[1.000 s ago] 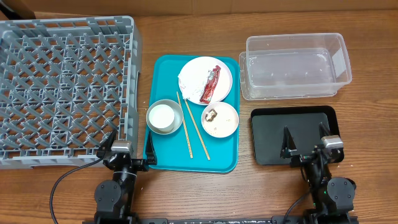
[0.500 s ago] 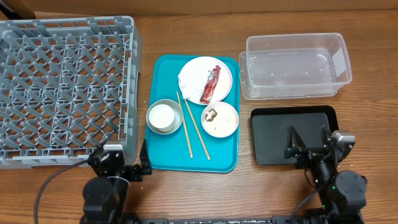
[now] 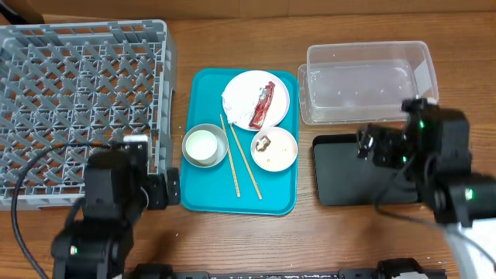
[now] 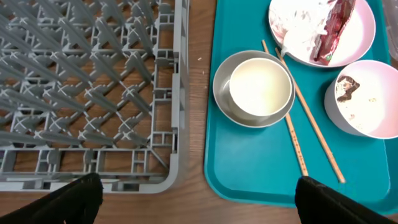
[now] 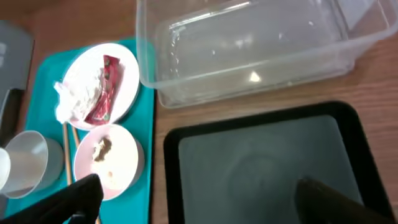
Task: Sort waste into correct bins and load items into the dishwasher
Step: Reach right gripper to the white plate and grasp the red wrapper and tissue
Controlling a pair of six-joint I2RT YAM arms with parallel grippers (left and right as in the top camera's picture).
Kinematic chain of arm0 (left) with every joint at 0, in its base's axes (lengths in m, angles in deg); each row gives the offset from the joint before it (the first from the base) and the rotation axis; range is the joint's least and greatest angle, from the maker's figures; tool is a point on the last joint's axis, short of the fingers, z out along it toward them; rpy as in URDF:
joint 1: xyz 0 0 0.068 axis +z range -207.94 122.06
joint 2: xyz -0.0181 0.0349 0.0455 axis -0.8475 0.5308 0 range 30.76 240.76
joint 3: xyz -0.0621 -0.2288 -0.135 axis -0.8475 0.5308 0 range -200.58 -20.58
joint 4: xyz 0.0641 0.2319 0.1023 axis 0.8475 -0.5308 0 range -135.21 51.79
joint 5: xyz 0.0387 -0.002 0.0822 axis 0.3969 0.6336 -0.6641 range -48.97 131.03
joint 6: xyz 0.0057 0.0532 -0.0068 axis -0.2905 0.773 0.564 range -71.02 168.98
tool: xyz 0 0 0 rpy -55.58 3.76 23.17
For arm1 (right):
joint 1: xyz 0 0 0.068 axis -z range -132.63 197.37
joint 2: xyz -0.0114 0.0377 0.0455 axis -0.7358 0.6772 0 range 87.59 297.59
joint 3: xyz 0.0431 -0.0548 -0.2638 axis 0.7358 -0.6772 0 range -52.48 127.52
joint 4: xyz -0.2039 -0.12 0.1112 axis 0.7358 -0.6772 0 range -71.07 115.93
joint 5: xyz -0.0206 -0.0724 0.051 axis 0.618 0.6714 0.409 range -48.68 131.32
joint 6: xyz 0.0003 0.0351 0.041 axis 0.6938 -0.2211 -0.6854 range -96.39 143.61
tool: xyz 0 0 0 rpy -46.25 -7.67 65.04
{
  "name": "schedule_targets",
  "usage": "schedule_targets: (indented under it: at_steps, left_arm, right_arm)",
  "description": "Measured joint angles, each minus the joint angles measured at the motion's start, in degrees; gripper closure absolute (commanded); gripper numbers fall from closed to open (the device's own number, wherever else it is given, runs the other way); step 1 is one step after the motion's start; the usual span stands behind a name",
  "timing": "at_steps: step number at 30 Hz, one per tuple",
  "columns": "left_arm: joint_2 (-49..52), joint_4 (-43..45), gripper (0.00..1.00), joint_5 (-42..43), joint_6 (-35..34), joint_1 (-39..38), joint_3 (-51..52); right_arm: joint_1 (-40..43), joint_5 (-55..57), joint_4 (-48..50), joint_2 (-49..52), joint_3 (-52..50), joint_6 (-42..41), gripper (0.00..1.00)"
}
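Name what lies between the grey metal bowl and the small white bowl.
Two wooden chopsticks lie on the teal tray between the grey metal bowl and small white bowl, seen overhead.

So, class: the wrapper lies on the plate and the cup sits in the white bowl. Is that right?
No. The cup sits in the metal bowl, not the white bowl; the left wrist view shows it. The wrapper does lie on the plate.
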Motion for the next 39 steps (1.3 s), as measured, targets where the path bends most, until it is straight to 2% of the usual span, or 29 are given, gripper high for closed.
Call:
schedule_targets:
  at_steps: [3,8,11,15,20,25,27,32,36,39]
  left_arm:
    - [3.54,-2.36,0.00,1.57,-0.66,0.00,-2.60]
    - [4.96,-2.49,0.00,2.73,-1.57,0.15,-3.13]
    - [5.70,-2.97,0.00,3.43,-2.19,2.78,-3.89]
    - [8.87,-3.34,0.00,3.85,-2.38,10.03,-6.05]
    - [11.91,-4.50,0.00,3.87,-2.60,15.21,-6.47]
    - [12.37,-4.59,0.00,3.91,-3.04,16.59,-6.49]
    - [12.37,-4.35,0.00,4.28,-3.21,16.59,-6.49]
    - [12.37,-3.21,0.00,4.52,-3.50,16.59,-6.49]
    - [12.37,-2.10,0.00,5.66,-3.32,16.59,-6.49]
    - [12.37,0.68,0.00,7.85,0.11,16.59,-6.49]
  right_arm:
    - [0.00,-0.22,-3.78,7.69,6.78,0.46,0.00]
    - [0.00,-3.23,1.77,11.56,7.37,0.94,0.00]
    - [-0.52,-4.13,0.74,13.20,8.92,0.92,0.02]
    - [-5.27,-4.46,-1.62,19.67,17.20,0.92,0.02]
    - [-13.35,-3.87,-0.66,31.23,28.79,0.92,0.02]
    - [-20.31,-0.46,0.76,45.64,42.45,0.66,0.00]
    - [-21.94,0.22,4.33,50.34,45.42,0.24,0.00]
    - [-24.87,2.89,7.98,58.60,45.94,-3.21,0.00]
    - [-26.36,6.08,8.22,65.66,45.94,-10.27,0.00]
    - [-26.34,6.10,8.26,69.61,45.94,-14.27,0.00]
